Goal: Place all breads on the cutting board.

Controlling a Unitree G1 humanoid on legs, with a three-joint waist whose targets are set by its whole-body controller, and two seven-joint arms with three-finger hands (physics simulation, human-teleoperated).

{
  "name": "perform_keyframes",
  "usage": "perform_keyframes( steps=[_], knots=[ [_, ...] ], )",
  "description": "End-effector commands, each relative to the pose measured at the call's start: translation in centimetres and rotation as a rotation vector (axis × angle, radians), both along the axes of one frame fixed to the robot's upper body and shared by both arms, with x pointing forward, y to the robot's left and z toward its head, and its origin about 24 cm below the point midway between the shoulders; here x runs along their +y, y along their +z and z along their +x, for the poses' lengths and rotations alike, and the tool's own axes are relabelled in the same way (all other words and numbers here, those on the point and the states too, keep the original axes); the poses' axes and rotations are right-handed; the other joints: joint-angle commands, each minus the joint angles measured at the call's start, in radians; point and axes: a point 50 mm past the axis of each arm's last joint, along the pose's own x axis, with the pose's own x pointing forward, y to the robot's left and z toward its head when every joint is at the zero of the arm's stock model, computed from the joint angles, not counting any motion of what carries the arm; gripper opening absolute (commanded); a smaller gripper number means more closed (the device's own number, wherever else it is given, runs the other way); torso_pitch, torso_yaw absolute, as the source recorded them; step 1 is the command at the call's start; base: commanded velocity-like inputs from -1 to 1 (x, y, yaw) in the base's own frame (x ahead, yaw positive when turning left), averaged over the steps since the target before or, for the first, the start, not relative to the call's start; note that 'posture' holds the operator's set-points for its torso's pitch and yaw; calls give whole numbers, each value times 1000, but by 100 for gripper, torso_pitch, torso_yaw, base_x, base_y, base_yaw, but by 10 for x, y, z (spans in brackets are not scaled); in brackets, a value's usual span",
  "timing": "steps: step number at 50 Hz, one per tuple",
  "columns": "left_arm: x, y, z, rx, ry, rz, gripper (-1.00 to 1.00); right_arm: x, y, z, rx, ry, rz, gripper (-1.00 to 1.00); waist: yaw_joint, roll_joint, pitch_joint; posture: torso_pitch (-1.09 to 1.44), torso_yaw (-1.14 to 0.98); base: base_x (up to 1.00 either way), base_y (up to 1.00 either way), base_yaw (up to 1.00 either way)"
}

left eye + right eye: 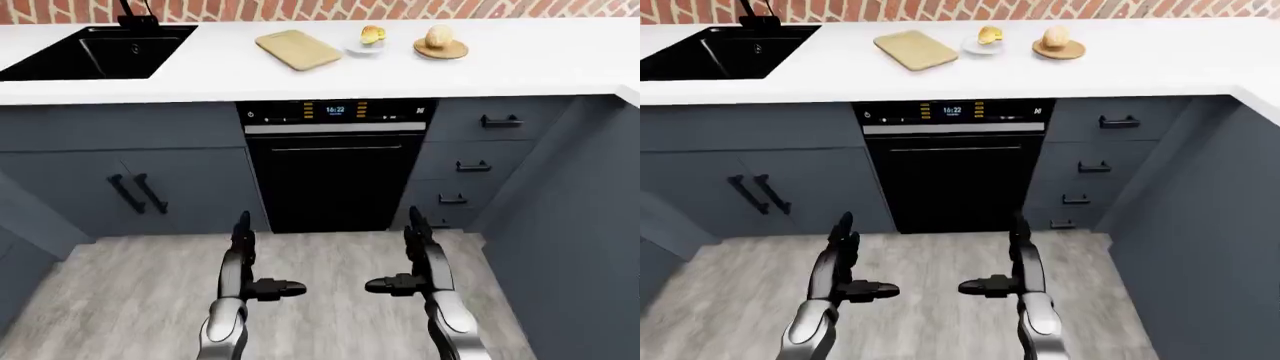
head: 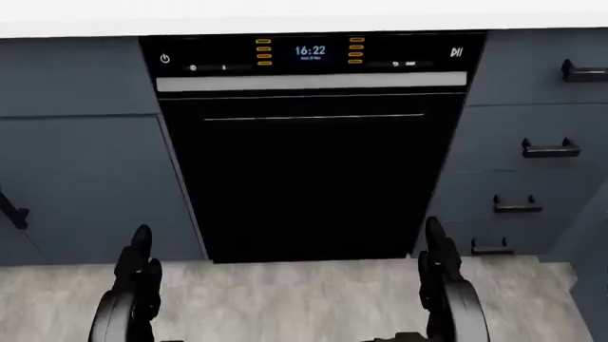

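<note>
A bare wooden cutting board (image 1: pixel 298 49) lies on the white counter (image 1: pixel 330 75), above the oven. To its right a yellowish bread (image 1: pixel 372 34) rests on a small white plate (image 1: pixel 365 46). Further right a round bread roll (image 1: pixel 438 36) sits on a wooden plate (image 1: pixel 441 50). My left hand (image 1: pixel 262 264) and right hand (image 1: pixel 402 259) hang low over the wooden floor, far below the counter. Both hands are open and hold nothing.
A black oven (image 1: pixel 333 166) sits under the counter, its clock reading 16:22. A black sink (image 1: pixel 100 51) with a tap is at the counter's left. Grey cabinets (image 1: pixel 120 180) and drawers (image 1: pixel 480 161) flank the oven. A grey cabinet side (image 1: pixel 590 225) stands at the right.
</note>
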Motion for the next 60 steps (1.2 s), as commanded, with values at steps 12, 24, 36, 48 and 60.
perform_keyframes(
  steps=[12,24,36,48,60],
  knots=[
    [0,62,6,-220,-12,9,100,2,53,12,-203,10,-7,100,8,-5,-78,0,0,0,0,0],
    [-1,123,6,-301,-19,29,100,2,102,11,-271,25,24,100,10,-3,-94,0,0,0,0,0],
    [-2,141,3,-334,-23,35,100,3,113,8,-307,38,15,100,7,-19,-28,0,0,23,0,0],
    [-1,144,3,-345,-20,35,100,5,115,7,-319,50,17,100,-4,96,-47,0,0,42,0,0],
    [1,144,1,-351,-16,31,100,5,114,7,-312,56,37,100,5,65,-45,0,0,29,-51,0]
  ],
)
